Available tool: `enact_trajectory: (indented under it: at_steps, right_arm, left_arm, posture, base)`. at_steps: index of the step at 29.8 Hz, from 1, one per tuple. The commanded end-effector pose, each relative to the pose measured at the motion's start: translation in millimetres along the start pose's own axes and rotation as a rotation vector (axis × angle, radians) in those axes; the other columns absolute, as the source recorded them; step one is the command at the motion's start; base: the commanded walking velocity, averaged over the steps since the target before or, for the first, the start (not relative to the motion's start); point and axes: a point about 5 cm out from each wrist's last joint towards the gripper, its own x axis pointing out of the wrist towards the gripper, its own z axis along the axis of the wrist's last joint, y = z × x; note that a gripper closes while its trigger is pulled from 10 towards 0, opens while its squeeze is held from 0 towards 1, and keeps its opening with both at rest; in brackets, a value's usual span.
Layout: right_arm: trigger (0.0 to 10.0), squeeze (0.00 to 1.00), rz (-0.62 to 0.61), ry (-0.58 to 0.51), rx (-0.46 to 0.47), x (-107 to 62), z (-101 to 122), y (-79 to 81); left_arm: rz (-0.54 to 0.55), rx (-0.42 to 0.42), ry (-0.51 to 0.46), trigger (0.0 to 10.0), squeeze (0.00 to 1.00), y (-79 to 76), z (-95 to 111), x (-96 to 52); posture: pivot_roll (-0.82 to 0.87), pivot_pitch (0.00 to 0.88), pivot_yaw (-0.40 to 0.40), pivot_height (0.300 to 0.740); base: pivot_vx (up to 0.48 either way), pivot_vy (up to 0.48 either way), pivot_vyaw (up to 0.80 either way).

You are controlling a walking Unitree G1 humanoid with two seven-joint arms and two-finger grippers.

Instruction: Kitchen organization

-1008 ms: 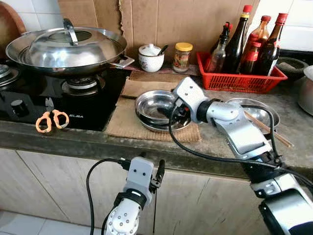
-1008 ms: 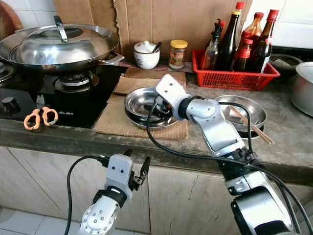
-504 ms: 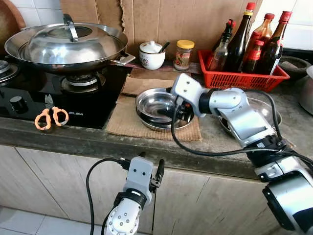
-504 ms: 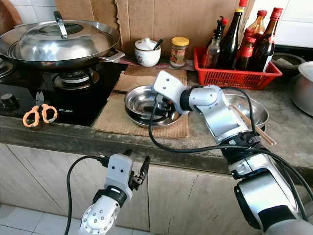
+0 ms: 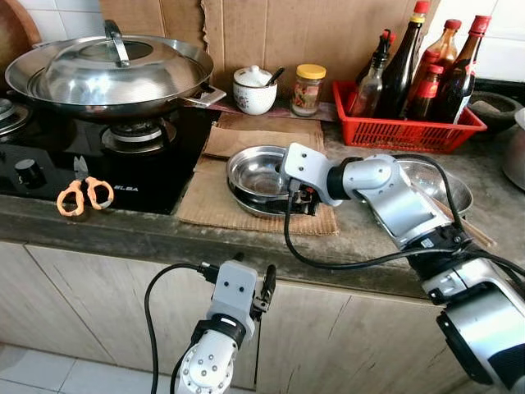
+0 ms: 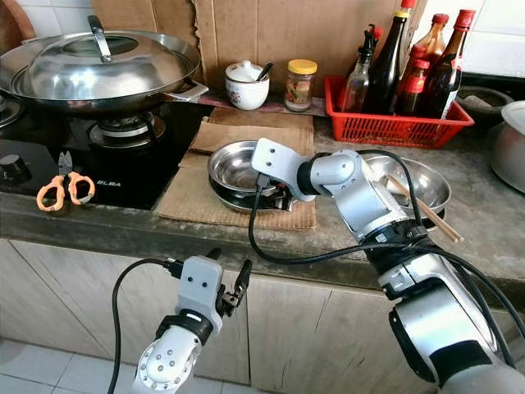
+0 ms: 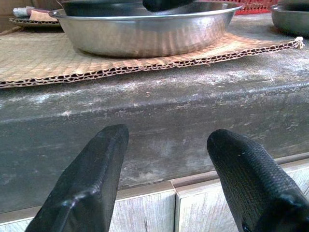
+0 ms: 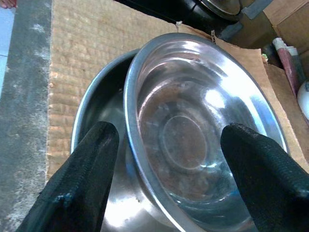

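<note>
Stacked steel bowls (image 5: 261, 179) on cardboard mat (image 5: 215, 205), desk (image 5: 361, 238) centre. Right claw (image 5: 300, 199) at bowls' 4 o'clock rim, fingers (image 8: 79, 181) spread wide, straddling upper bowl's rim; contact unclear. Lower bowl mostly hidden. Left claw (image 7: 166, 188) open, empty, below desk edge.

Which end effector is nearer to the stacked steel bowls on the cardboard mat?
Right. The right end effector is open over the near rim of the stacked steel bowls. The left end effector hangs below the counter edge, in front of the cabinet.
</note>
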Motion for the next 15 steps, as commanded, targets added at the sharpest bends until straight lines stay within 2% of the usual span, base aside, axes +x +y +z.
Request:
enact_trajectory:
  at_steps: [1, 7, 15]
  right_arm:
    - [10.0, 0.0, -0.002, -0.008, -0.05, -0.1, 9.6, -5.5]
    - [10.0, 0.0, -0.009, -0.001, -0.068, 1.1, 13.1, -8.9]
    - [10.0, 0.0, 0.028, 0.028, -0.107, 7.8, 16.7, -5.2]
  left_arm:
    - [0.002, 0.012, 0.002, 10.0, 0.0, -0.6, 0.4, 1.0]
    - [0.002, 0.012, 0.002, 10.0, 0.0, -1.1, 0.4, 0.9]
    - [0.004, 0.01, 0.002, 10.0, 0.0, -1.6, 0.7, 1.2]
  posture:
    - [0.12, 0.013, -0.086, 0.74]
    - [0.12, 0.014, -0.086, 0.74]
    - [0.12, 0.015, -0.089, 0.74]
  base:
    - [0.0, 0.0, 0.0]
    - [0.0, 0.0, 0.0]
    - [0.0, 0.0, 0.0]
